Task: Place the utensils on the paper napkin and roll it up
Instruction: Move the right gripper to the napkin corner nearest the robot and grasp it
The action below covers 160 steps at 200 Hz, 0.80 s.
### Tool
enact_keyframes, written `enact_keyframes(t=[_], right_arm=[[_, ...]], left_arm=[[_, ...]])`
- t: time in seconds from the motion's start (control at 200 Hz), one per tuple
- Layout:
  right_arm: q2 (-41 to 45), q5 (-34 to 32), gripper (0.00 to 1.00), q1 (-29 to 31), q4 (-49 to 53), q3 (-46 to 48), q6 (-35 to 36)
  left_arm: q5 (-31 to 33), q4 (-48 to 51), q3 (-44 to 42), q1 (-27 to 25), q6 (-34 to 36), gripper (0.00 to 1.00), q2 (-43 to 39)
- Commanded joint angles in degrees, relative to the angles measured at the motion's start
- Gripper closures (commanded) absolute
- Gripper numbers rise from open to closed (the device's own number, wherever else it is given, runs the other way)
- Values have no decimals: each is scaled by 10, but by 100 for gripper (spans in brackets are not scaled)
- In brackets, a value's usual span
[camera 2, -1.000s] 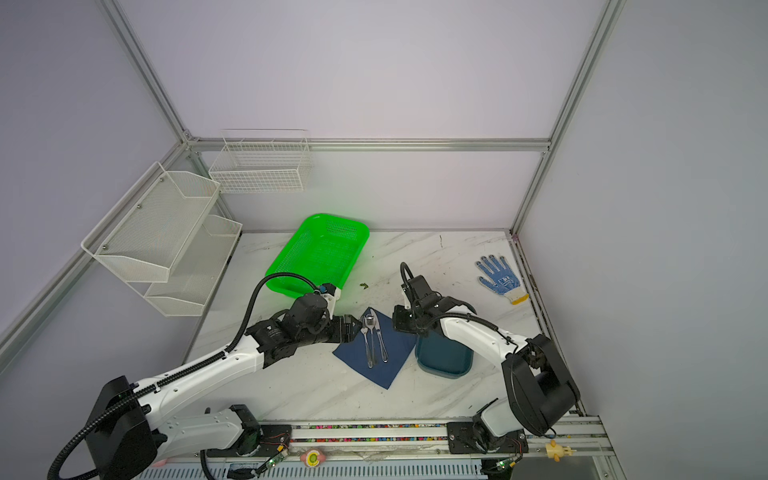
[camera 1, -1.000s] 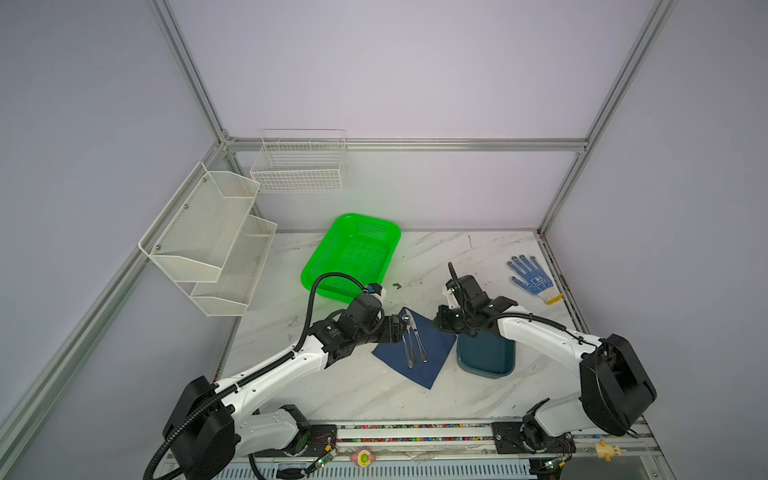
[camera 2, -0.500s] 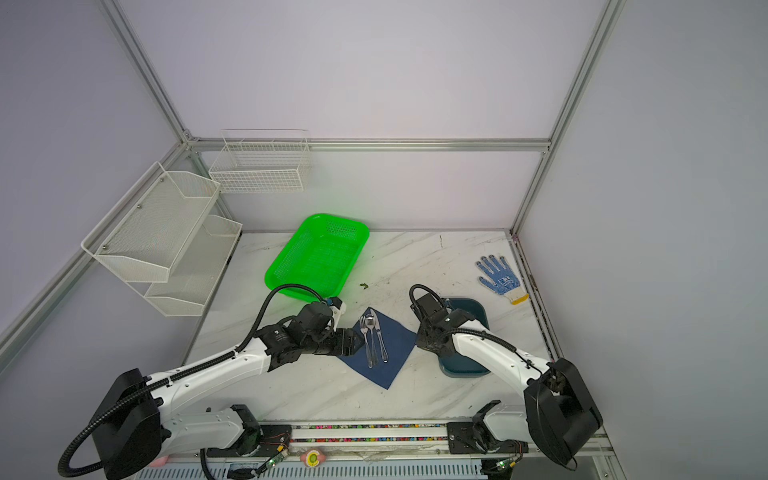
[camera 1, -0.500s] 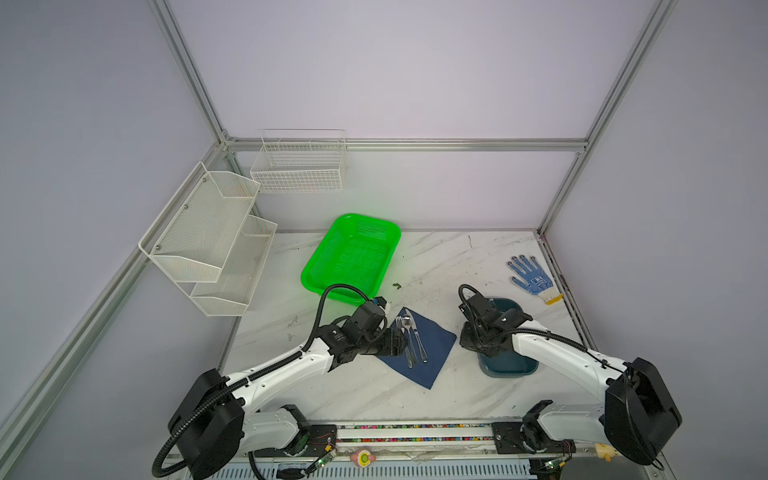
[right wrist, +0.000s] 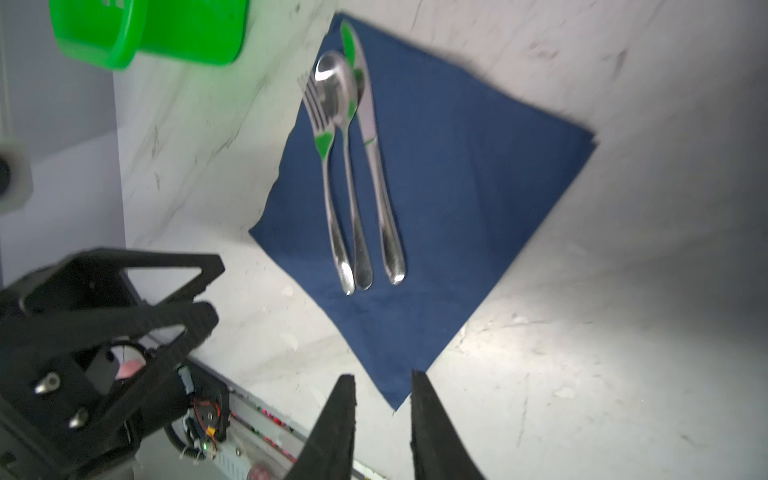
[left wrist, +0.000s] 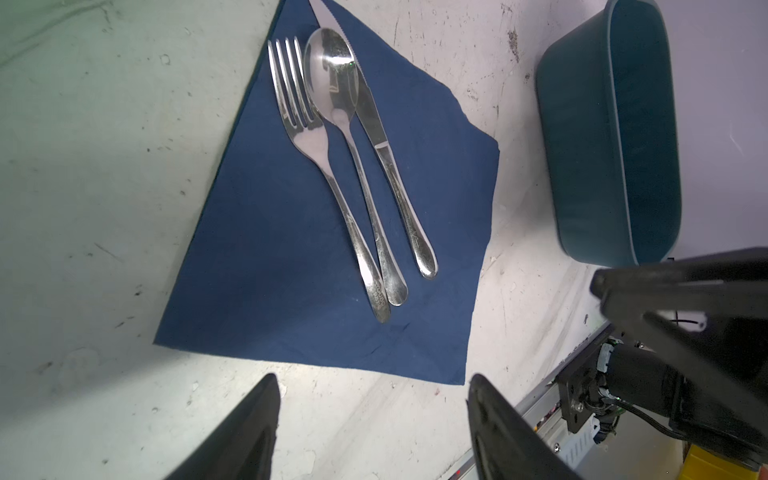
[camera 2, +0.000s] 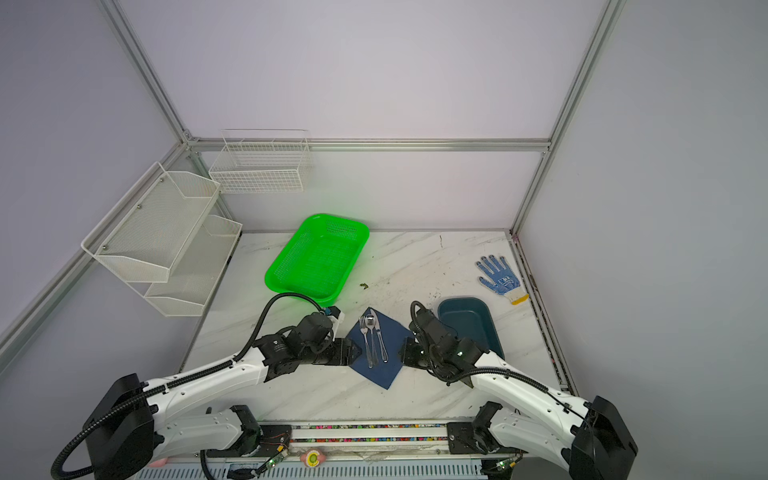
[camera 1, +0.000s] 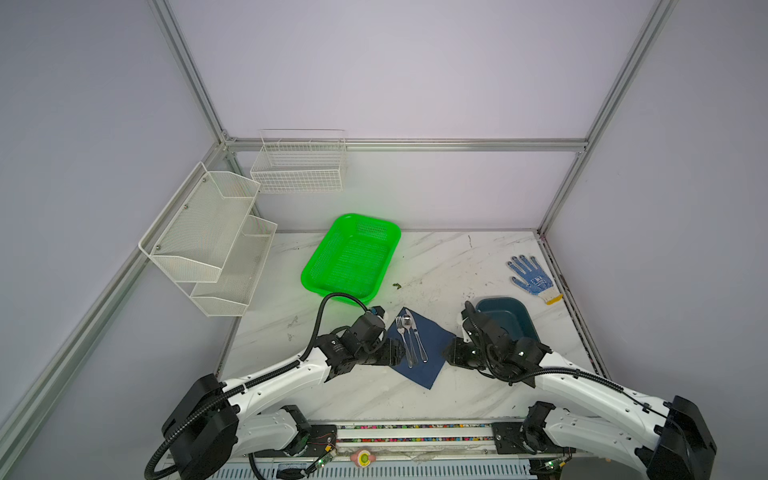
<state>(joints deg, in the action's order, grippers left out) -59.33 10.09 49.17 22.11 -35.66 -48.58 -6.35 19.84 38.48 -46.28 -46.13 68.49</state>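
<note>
Bench (camera 1: pixel 457 266), marble-patterned top. The paper napkin (camera 1: pixel 432 353), navy, lies flat near the front-middle, turned like a diamond with one corner toward the back wall. All three utensils rest on it, side by side and roughly parallel, on its left half in both top views, heads toward the far corner. The fork (left wrist: pixel 316 149) is outermost, the spoon (left wrist: pixel 332 79) in the middle and the knife (left wrist: pixel 399 183) on the inner side. The spoon bowl overlaps the knife blade and touches the fork tines; the fork and spoon handles meet at their ends, and the knife handle lies slightly apart. The knife tip reaches the napkin's far corner. The left claw (left wrist: pixel 372 380) is low, just beside the napkin's left edge, its fingers spread wide with nothing between them. The right claw (right wrist: pixel 382 376) is low at the napkin's right side, its fingers close together with a narrow gap showing. In the right wrist view a napkin corner lines up with that gap, but contact with the paper cannot be told. Nothing is lifted. The dark teal tray (camera 1: pixel 509 320) sits behind the right arm, near the napkin but apart from it. The green basket (camera 1: pixel 353 257) is farther back on the left, clear of the napkin. A blue-dotted work glove (camera 1: pixel 532 278) lies flat by the right edge of the bench.
</note>
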Motion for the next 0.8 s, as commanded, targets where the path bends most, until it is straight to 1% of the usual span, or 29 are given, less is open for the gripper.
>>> enact_keyframes(t=[0.0, 0.08, 0.14, 0.18, 0.235, 0.35, 0.53, 0.645, 0.75, 0.795], right_arm=[[-26, 20, 73, 71, -55, 24, -75], [-36, -13, 73, 122, -81, 39, -135], [-36, -2, 72, 142, -130, 67, -179], [-35, 4, 72, 148, -146, 84, -203], [-28, -6, 71, 158, -147, 100, -231], [9, -19, 69, 167, -164, 140, -281], [20, -50, 68, 167, -146, 150, -298], [-2, -45, 68, 167, -189, 160, -307], [-31, -47, 67, 167, -231, 156, -316], [-47, -47, 67, 166, -233, 155, -318]], left_arm=[[14, -34, -23, -4, -11, 30, -9], [15, -38, -24, -7, -11, 30, -11], [14, -43, -27, -8, -12, 30, -14], [14, -47, -29, -8, -11, 31, -16], [11, -52, -31, -8, -9, 32, -18], [6, -65, -35, -8, -6, 32, -18], [-27, -100, -46, -10, -5, 32, -5], [-31, -110, -51, -15, -6, 30, 3], [-31, -129, -62, -17, -10, 25, 2], [-24, -134, -65, -18, -11, 24, 4]])
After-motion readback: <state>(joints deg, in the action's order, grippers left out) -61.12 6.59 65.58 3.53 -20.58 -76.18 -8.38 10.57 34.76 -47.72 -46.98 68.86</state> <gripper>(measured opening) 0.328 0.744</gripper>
